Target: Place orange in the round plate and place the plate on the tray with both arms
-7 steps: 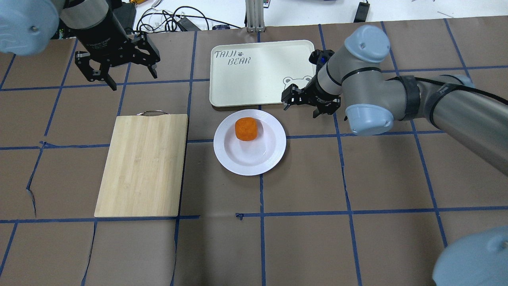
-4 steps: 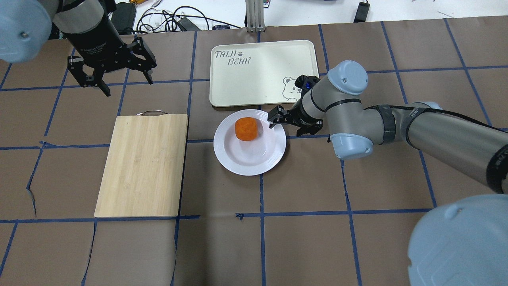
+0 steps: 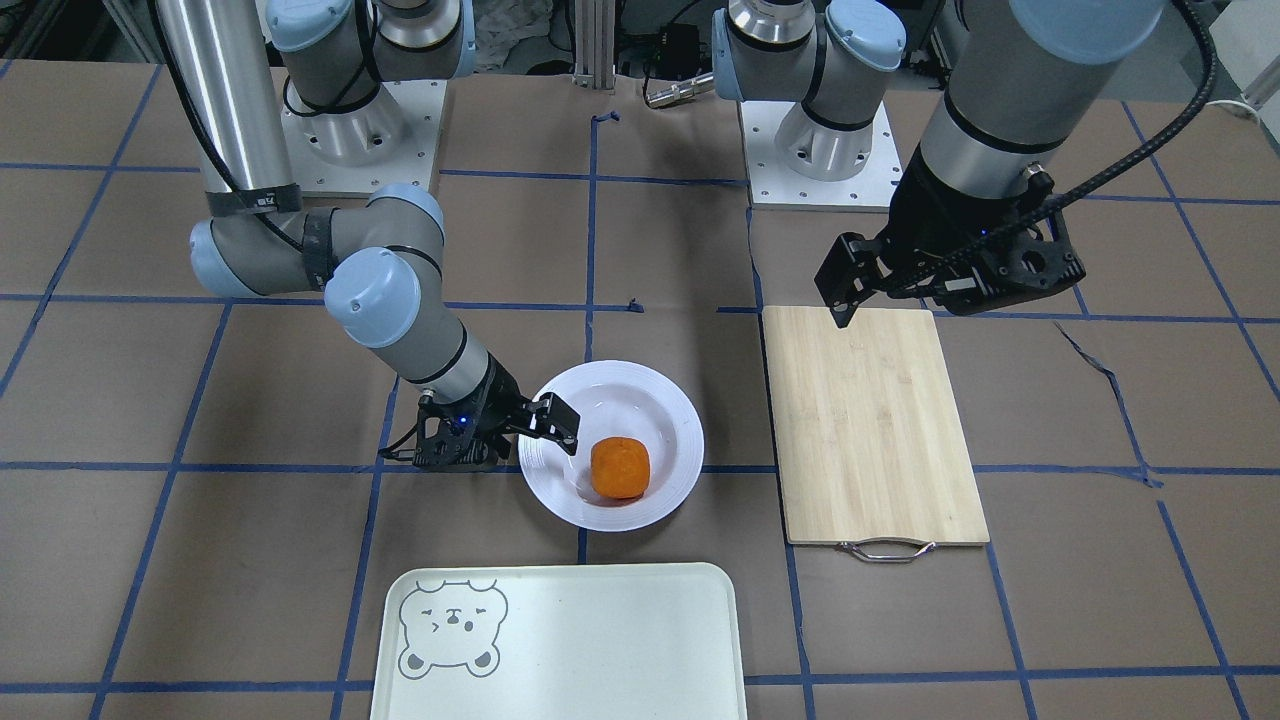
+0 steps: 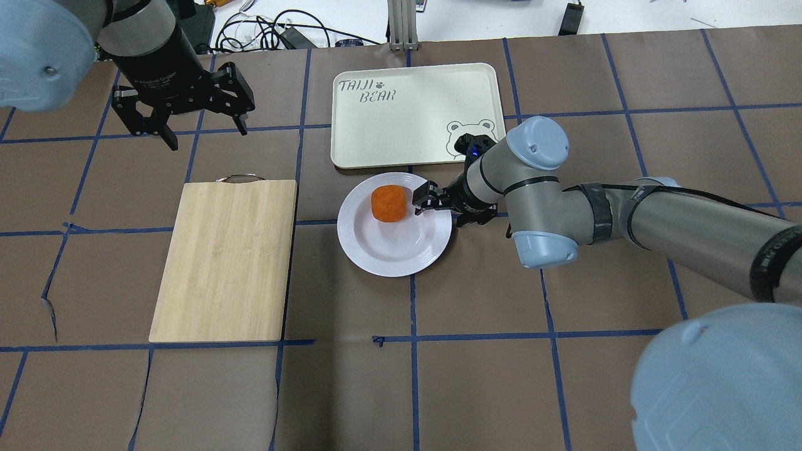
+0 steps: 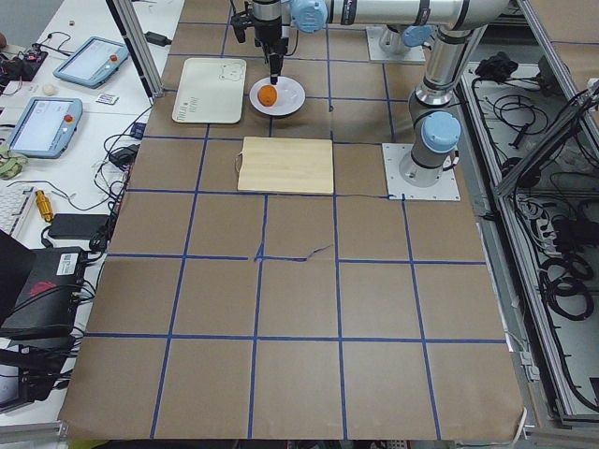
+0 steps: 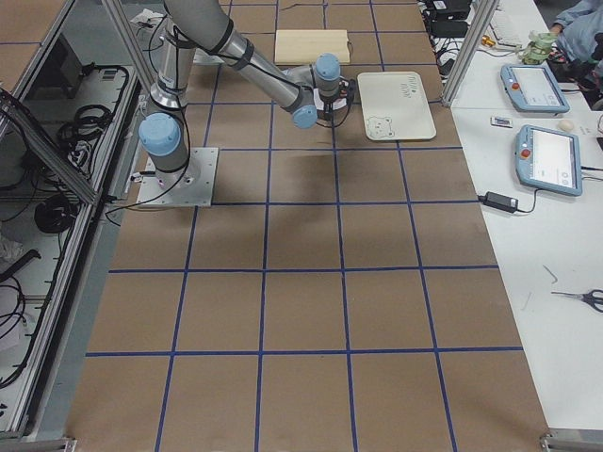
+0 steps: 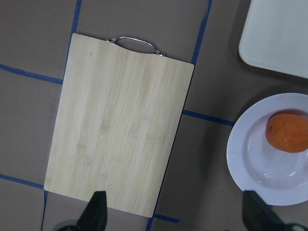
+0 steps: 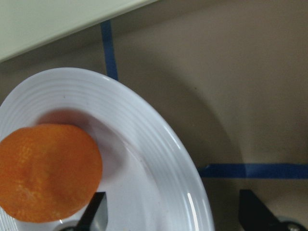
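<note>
The orange lies in the round plate, off-centre toward the tray, which sits just beyond the plate. My right gripper is open and low at the plate's right rim. In the right wrist view one finger is over the plate beside the orange, and the other is over the table outside the rim. My left gripper hangs open and empty, high above the table beyond the wooden board. The front view shows the orange in the plate, with the right gripper at the rim.
A wooden cutting board with a metal handle lies to the left of the plate. It fills the left part of the left wrist view as the cutting board. Cables and a metal post stand beyond the table's far edge. The brown table cover has blue tape lines.
My right gripper has come away from the tray's corner and down to the plate's right rim, and now straddles it. The left gripper only shifted slightly. The orange and plate have not moved.
</note>
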Motion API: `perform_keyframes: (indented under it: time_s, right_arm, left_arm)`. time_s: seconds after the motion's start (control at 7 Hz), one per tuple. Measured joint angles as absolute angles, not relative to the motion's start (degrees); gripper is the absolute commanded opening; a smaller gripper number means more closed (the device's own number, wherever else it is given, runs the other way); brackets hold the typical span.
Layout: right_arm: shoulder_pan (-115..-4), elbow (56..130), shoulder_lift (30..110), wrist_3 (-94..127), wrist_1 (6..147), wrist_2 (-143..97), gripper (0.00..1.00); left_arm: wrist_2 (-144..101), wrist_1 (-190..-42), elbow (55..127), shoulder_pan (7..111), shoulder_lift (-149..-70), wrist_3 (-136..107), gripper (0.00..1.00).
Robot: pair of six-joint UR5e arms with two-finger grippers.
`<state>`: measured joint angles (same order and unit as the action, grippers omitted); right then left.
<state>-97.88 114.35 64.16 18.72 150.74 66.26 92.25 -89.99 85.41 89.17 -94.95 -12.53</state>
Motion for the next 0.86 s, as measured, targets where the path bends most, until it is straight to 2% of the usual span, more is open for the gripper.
perform_keyframes:
  time_s: [0.43, 0.57, 0.86]
  right_arm:
    - [-98.0, 114.8, 64.0, 20.7, 150.6, 66.1, 0.70]
    - [-98.0, 114.8, 64.0, 20.9, 150.4, 65.5, 0.66]
    - [-98.0, 114.8, 63.8, 21.1, 150.4, 64.2, 0.64]
  left_arm:
    - [92.6, -90.2, 85.8, 88.5, -93.1, -2.5, 1.00]
    - [92.5, -90.1, 86.0, 88.3, -92.8, -0.9, 1.00]
    - [92.4, -89.9, 86.3, 88.1, -92.8, 0.0, 1.00]
